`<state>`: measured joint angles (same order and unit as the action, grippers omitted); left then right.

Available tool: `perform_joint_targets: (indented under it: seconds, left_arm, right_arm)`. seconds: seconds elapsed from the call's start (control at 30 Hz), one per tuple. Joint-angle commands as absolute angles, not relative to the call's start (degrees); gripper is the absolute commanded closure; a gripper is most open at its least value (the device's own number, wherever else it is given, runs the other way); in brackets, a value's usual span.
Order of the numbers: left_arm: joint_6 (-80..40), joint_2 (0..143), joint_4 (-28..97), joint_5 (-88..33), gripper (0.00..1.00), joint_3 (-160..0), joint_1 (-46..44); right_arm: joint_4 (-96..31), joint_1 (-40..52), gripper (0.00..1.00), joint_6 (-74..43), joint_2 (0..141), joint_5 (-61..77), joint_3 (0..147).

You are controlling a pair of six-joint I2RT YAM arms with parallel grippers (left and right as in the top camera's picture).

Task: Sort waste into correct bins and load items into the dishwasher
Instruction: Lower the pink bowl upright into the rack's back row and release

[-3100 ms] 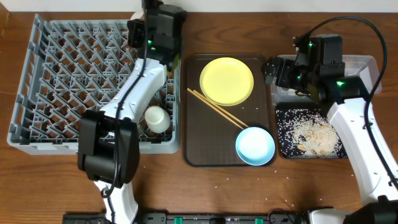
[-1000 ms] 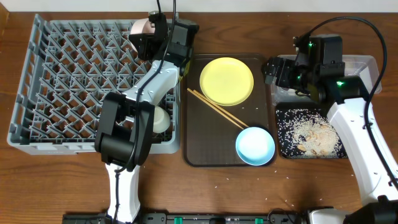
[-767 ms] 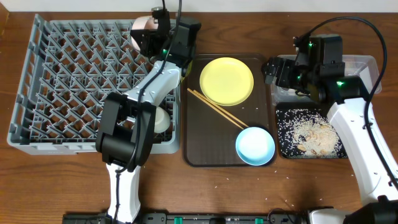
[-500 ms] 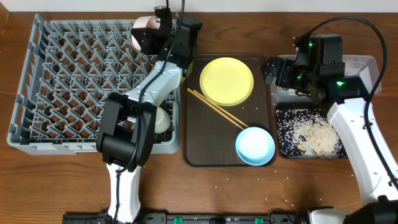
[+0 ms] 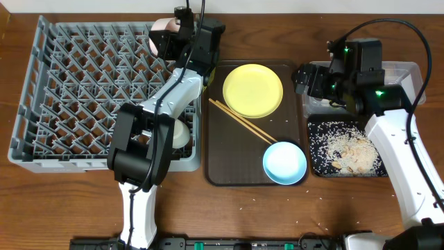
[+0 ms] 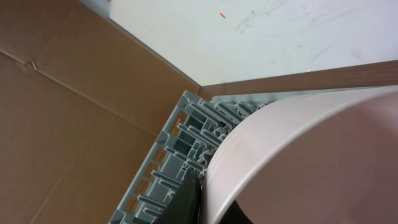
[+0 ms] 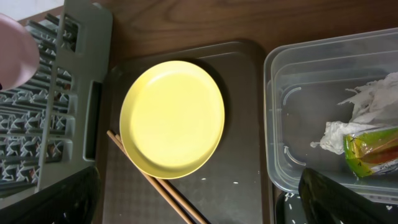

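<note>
Pink bowl hangs over the dish rack's far right corner. Left wrist: left fingers clamp its rim; best lowered slowly, on edge. Right wrist: right fingers spread empty to the right of yellow plate.

The rack is moulded of matt grey plastic, and the tub of clear, glossy plastic; a crumpled paper napkin and a shiny wrapper are seen inside it. The table is finished in grained wood, the brown tray is matt and finely textured, the plate and pink bowl are smooth, and the chopsticks are bare wood.
</note>
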<state>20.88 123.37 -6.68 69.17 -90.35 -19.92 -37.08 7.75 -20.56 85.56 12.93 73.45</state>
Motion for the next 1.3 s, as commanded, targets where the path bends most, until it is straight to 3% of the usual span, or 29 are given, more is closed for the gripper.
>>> perform_joint_targets:
  seconds: [0.0,0.37,1.13,1.27]
  left_arm:
    - [20.97,124.22,-7.01,69.41,0.92,-90.17,-19.00]
    - [20.99,124.22,-6.94,69.38,0.92,-90.17,-16.32]
    - [20.51,124.22,-3.90,66.43,0.93,-85.56,-18.85]
    - [20.53,124.22,-3.90,66.48,0.89,-85.56,-20.34]
  right_arm:
    - [-37.10,7.94,0.01,-20.56,85.45,12.23,74.13]
    - [-37.10,7.92,0.01,-20.56,85.45,12.23,74.13]
    - [-37.10,7.92,0.01,-20.56,85.45,12.23,74.13]
    - [-37.10,7.90,0.01,-20.56,85.45,12.23,74.13]
